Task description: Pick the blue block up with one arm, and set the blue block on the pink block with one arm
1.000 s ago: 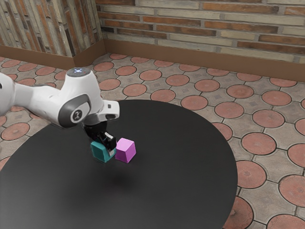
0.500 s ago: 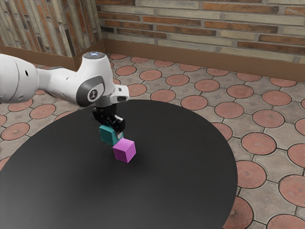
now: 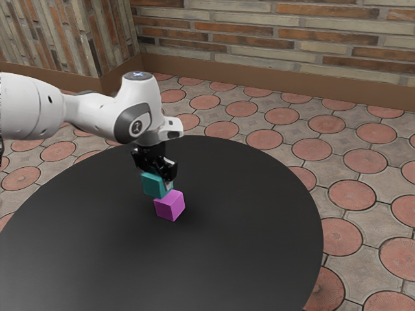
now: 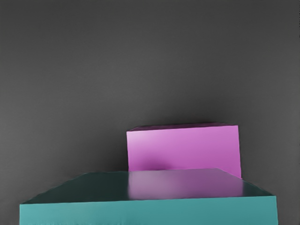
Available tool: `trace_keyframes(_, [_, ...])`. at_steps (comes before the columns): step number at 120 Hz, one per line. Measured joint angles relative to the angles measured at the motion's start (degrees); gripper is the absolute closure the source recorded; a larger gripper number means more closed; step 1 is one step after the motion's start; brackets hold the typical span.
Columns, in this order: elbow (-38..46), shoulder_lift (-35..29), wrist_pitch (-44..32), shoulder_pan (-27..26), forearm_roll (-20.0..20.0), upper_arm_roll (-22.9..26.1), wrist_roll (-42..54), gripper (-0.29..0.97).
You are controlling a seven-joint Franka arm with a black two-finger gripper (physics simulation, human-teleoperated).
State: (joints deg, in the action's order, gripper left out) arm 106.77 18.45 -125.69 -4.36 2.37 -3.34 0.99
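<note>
Blue block (lower part, seemingly) off-frame

The blue block, a teal-tinted cube with a smooth top face, hangs clear of the table, pinched between the jaws and slightly tilted. It sits just above the pink block, offset toward the exterior view's left of it and overlapping its upper edge; contact cannot be told. The pink block, a magenta cube, rests flat on the table.

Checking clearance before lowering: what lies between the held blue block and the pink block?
Nothing: the exterior view shows the blue block close above the pink block, no object between them.
</note>
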Motion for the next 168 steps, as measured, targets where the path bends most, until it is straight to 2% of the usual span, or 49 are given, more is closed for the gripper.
trace_keyframes(114, [-2.3, 2.4, 0.7, -1.5, -0.2, 0.0, -0.9, 0.29])
trace_keyframes(140, [-2.3, 2.6, 0.7, -1.8, -0.5, -0.8, -0.6, 0.12])
trace_keyframes(168, [-2.3, 2.6, 0.8, -1.9, -0.5, -1.6, -0.2, 0.04])
